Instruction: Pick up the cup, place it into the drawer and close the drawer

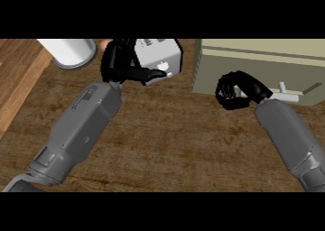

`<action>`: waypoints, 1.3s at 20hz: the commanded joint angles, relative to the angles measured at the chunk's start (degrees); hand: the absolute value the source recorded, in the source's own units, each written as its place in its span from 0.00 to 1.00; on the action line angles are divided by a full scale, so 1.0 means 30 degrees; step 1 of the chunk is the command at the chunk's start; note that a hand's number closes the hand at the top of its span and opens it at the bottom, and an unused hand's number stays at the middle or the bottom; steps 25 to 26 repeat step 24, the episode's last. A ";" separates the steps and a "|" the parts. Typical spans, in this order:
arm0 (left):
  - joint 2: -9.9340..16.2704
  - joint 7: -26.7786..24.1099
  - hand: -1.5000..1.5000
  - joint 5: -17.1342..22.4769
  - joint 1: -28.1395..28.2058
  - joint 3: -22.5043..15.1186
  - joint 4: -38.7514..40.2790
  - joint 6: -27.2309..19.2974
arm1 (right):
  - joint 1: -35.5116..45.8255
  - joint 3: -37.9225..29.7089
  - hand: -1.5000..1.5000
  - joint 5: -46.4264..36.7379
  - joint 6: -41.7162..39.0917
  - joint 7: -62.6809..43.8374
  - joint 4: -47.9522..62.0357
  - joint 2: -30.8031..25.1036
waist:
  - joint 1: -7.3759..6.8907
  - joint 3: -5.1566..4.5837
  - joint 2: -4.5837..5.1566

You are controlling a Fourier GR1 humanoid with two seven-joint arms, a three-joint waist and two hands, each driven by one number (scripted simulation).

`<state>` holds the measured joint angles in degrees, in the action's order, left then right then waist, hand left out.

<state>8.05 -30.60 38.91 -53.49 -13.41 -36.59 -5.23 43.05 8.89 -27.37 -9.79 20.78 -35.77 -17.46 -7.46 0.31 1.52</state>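
Fingers (118, 61) of your left hand (125, 67) curl round the white cup (158, 56); your right hand (235, 92) is clenched on nothing.

You see the wooden desk (172, 135) carrying a beige drawer unit (265, 63) at upper right, its inside not visible to you. Your right hand sits against its front, near the handle (285, 92). A white cylinder (68, 49) on a grey base stands upper left. The cup is well left of the drawer unit, in your left hand.
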 commanded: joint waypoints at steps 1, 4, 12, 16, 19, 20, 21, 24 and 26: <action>0.0470 0.0189 0.00 0.0035 0.1200 -0.0261 -0.0887 0.0889 | 0.2485 -0.1982 1.00 0.0849 0.0393 0.0464 0.2048 -0.1112 | -0.0578 -0.0003 0.0053; 0.0668 0.0409 0.00 0.0036 0.0762 -0.0112 -0.1147 0.0569 | 0.3321 -0.2345 1.00 0.0882 0.0689 0.0150 0.2640 -0.1555 | -0.0622 0.0002 0.0213; 0.1495 0.1024 0.00 0.0095 0.1155 -0.0316 -0.1833 0.1733 | 0.3986 -0.3165 1.00 0.1970 -0.0655 -0.0312 0.2265 -0.2700 | -0.1271 -0.0025 0.0287; 0.1239 0.0791 0.00 0.0097 0.1576 -0.0489 -0.2009 0.2099 | 0.3888 -0.3409 1.00 0.2501 -0.1421 -0.0161 0.1861 -0.3063 | -0.1481 -0.0041 0.0433; 0.1149 0.0734 0.00 0.0137 0.1772 -0.0455 -0.2138 0.1979 | 0.3672 -0.3596 1.00 0.2883 -0.1626 -0.0145 0.1640 -0.2972 | -0.1606 -0.0030 0.0454; 0.1021 0.0822 0.00 0.0272 0.1991 -0.0456 -0.2099 0.2146 | 0.3838 -0.3612 1.00 0.2940 -0.1885 -0.0275 0.1457 -0.3208 | -0.1584 -0.0065 0.0439; 0.1138 0.0820 0.00 0.0081 0.2116 -0.0624 -0.2127 0.2141 | 0.3854 -0.3524 1.00 0.2959 -0.2175 -0.0410 0.1411 -0.3230 | -0.1783 -0.0061 0.0417; 0.1311 0.1024 0.00 0.0179 0.2002 -0.0492 -0.2166 0.2151 | 0.3526 -0.3684 1.00 0.3216 -0.2469 -0.0290 0.1204 -0.3558 | -0.1531 -0.0040 0.0451; 0.1311 0.1024 0.00 0.0179 0.2002 -0.0492 -0.2166 0.2151 | 0.3526 -0.3684 1.00 0.3216 -0.2469 -0.0290 0.1204 -0.3558 | -0.1531 -0.0040 0.0451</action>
